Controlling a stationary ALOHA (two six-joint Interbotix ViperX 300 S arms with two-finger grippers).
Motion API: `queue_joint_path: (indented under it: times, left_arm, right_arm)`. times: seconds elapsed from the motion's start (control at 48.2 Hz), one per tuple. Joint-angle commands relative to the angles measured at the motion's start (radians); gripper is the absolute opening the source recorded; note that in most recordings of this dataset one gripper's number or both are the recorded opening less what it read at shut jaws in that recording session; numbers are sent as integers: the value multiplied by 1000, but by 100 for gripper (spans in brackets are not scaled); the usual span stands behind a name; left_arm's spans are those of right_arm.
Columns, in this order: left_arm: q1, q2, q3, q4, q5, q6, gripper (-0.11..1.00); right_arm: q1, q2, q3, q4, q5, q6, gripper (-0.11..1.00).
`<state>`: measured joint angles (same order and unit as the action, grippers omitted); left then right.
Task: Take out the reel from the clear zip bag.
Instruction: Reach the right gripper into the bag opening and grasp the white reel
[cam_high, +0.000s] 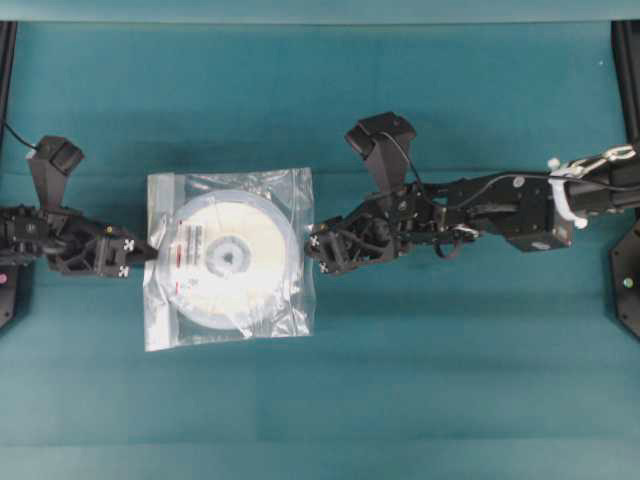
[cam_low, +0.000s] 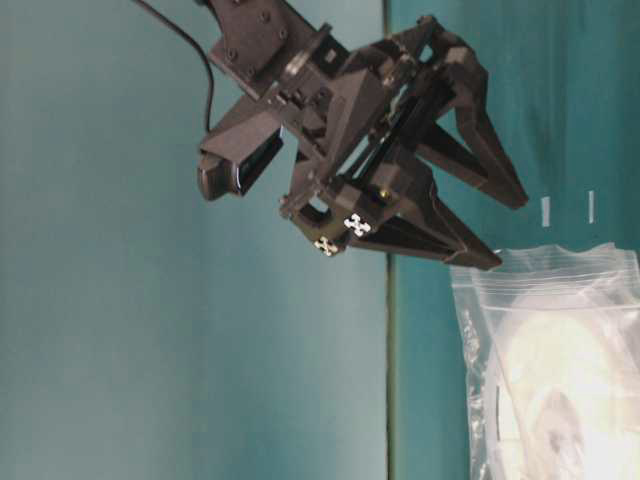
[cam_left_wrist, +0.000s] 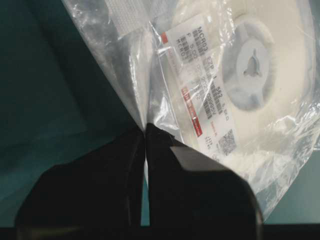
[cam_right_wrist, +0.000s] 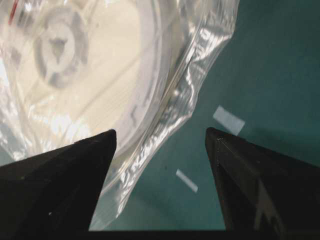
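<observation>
Pinching the clear zip bag (cam_left_wrist: 150, 95) edge, the left hand (cam_left_wrist: 145, 131) anchors it; the reel (cam_high: 232, 258) sits inside. The right hand (cam_right_wrist: 160, 137), spread, may snag only film.

Two black arms reach in from opposite sides, one pinching, one spread.
The left gripper (cam_high: 150, 252) lies low and level, its jaws pressed together on the edge of the clear crinkly plastic zip bag (cam_high: 290, 190). The right gripper (cam_high: 312, 243) stretches across from the far side, its jaws parted wide, still above and short of the bag's opposite edge.
</observation>
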<state>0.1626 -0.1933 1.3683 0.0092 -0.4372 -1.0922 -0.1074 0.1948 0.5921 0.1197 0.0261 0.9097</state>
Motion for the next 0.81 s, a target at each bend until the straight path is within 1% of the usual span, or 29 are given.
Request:
queue_joint_path:
  times: [0.0,0.456,0.788]
  left_arm:
    - [2,-2,-5,3,-3,2,0]
    - [2,-2,-3,3,-3,2,0]
    - [0,0,-8,3,-3,2,0]
  right_arm:
    - [0,5,-18,0,-3,8,86]
    - [3,83,-117,2,-3,9,86]
    - [14,123,-149,2,8,11,85]
